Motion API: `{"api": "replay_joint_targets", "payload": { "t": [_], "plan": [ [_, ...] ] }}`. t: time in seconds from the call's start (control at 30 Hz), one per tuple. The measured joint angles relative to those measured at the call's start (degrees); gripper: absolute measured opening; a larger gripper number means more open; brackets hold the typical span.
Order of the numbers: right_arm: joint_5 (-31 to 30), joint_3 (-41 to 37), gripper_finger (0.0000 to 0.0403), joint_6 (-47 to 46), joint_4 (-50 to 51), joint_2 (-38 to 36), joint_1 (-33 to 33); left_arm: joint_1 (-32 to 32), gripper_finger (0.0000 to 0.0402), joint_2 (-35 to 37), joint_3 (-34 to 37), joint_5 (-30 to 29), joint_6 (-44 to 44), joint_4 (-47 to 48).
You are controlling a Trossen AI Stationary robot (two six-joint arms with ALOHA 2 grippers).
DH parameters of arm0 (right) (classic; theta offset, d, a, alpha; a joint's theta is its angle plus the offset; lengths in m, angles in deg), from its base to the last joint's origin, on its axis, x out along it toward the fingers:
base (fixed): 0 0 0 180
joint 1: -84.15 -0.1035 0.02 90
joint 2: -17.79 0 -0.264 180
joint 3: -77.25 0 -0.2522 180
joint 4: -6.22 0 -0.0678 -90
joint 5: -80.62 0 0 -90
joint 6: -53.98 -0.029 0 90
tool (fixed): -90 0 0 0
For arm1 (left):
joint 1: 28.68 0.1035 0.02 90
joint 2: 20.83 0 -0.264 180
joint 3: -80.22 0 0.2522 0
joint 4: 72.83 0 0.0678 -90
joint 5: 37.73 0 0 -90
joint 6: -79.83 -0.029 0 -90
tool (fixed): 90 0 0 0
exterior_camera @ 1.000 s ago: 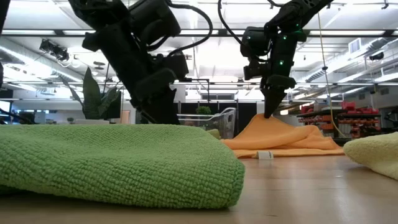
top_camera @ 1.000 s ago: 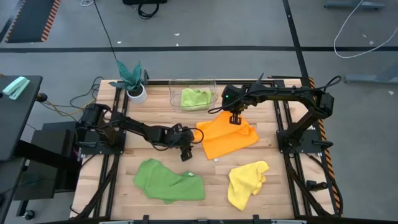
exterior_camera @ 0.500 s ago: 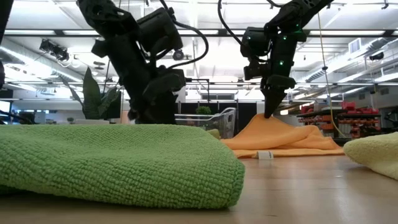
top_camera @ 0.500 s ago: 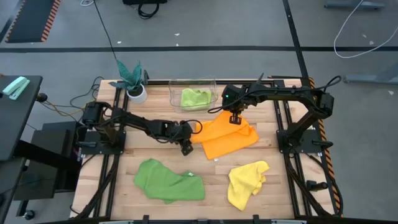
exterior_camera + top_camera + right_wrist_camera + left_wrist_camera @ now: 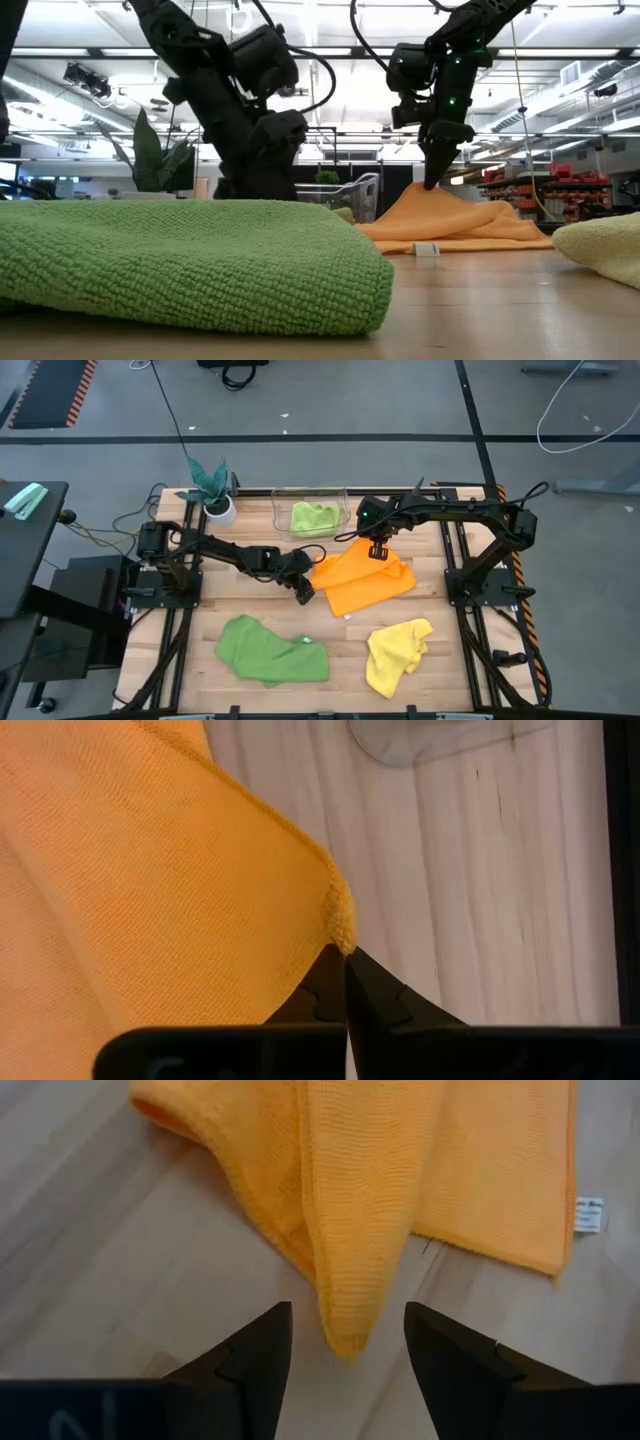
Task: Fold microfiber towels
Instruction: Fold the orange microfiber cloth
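Bare table (image 5: 345, 645) between green towel (image 5: 270, 650), yellow towel (image 5: 395, 650).

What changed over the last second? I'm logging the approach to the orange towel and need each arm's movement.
The left gripper moved only slightly beside the orange towel; its open fingers now straddle a folded tip of it, nothing gripped yet. The right gripper stayed put, shut on the towel's far corner, lifted off the table. The other towels have not moved.

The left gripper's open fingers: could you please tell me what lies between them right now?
In the left wrist view, a folded corner of the orange towel reaches into the gap of the left gripper; bare wooden tabletop lies beneath.
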Motion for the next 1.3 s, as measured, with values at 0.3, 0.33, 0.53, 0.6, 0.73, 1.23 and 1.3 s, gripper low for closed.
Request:
{"api": "replay_joint_targets", "payload": {
  "t": [0.3, 0.33, 0.53, 0.6, 0.73, 1.23, 1.3],
  "plan": [
    [0.0, 0.0, 0.0000, 0.0, -0.4, 0.0, 0.0, 1.1, 0.0182, -1.7, 0.0, 1.6, 0.6, -2.3],
    [0.0, 0.0, 0.0000, 0.0, -0.5, 0.0, 0.0, 1.2, 0.0178, -1.7, 0.0, 1.6, 0.9, -3.0],
    [0.0, 0.0, 0.0000, 0.0, -0.5, 0.0, 0.0, 1.7, 0.0136, -1.7, 0.0, 1.6, 1.1, -3.8],
    [0.0, 0.0, 0.0000, 0.0, -0.5, 0.0, 0.0, 1.7, 0.0113, -1.7, 0.0, 1.6, 1.1, -3.8],
    [0.0, 0.0, 0.0000, 0.0, -0.5, 0.0, 0.0, 1.6, 0.0063, -1.7, 0.0, 1.6, 1.1, -3.9],
    [0.4, 0.1, 0.0000, -0.4, 1.4, -0.5, 0.0, 1.7, 0.0007, 0.5, 0.0, -3.5, 1.4, -4.2],
    [0.5, 0.8, 0.0000, -0.4, 4.2, -1.1, 0.0, 1.7, 0.0006, 2.3, 0.0, -4.9, 1.0, -4.0]
  ]
}}
